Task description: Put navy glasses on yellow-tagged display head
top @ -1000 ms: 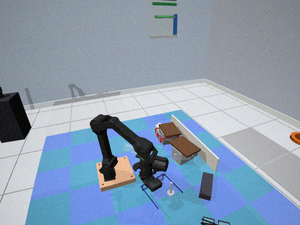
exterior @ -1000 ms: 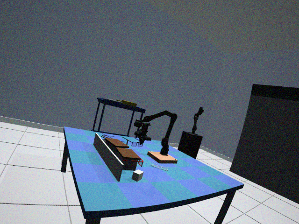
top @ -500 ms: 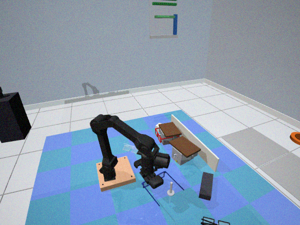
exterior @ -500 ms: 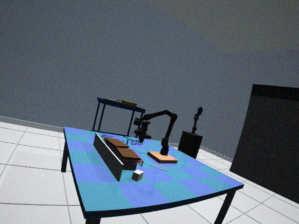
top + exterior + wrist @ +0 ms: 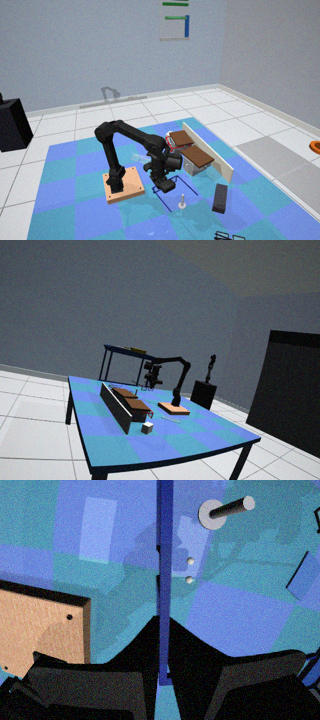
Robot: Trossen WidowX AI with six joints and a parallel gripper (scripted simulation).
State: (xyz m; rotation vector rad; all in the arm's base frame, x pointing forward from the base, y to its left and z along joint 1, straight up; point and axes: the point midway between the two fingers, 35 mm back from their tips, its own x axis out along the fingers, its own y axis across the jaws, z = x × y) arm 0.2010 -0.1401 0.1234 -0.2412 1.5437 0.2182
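The navy glasses [image 5: 187,185] [image 5: 165,570] hang level above the table, temples pointing away from the arm's base. My gripper [image 5: 166,188] [image 5: 160,621] is shut on their front frame, near the middle. The head with the yellow tag [image 5: 187,171] is a grey block [image 5: 196,170] under a brown top [image 5: 198,155] [image 5: 124,392]. It stands beyond the glasses in the top view, apart from them. The other head [image 5: 139,417] has its own brown top [image 5: 180,137] [image 5: 136,404] and wears red glasses [image 5: 178,148]. The tagged head's ears are not clearly visible.
A pale upright panel [image 5: 206,151] [image 5: 116,409] runs behind both heads. A peg on a round base [image 5: 182,205] [image 5: 212,515] stands below the glasses' temples. A dark block [image 5: 220,198], clear glasses [image 5: 170,419], black glasses [image 5: 222,232] and a white cube [image 5: 146,428] also lie about.
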